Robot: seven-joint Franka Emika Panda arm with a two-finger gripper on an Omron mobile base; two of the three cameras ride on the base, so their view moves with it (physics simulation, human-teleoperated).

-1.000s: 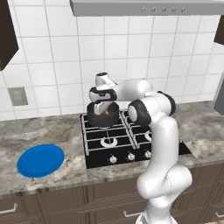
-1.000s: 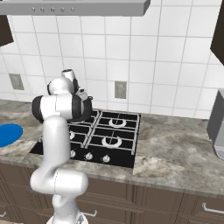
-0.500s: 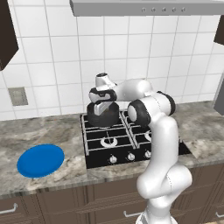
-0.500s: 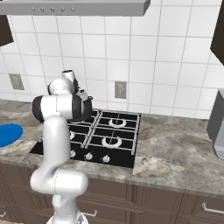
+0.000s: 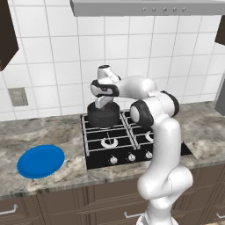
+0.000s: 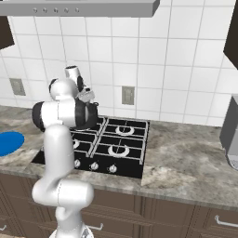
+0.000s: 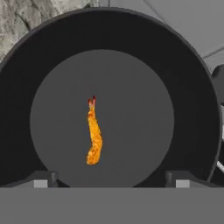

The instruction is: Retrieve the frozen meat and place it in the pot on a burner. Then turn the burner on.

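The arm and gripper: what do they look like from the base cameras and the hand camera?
The arm is glossy white with rounded segments and dark grey-black bands at its joints. No cables are visible. The gripper shows in the hand view as two small dark grey finger tips with lighter pads.

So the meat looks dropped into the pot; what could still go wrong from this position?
The open gripper hangs right over the pot, so a careless sideways pull-out might clip its rim and shift it on the burner. The knobs sit in a close row at the cooktop's front edge and look alike, so the wrong one could be turned. The frozen meat lies loose on the pot floor; a knocked pot could jolt it.
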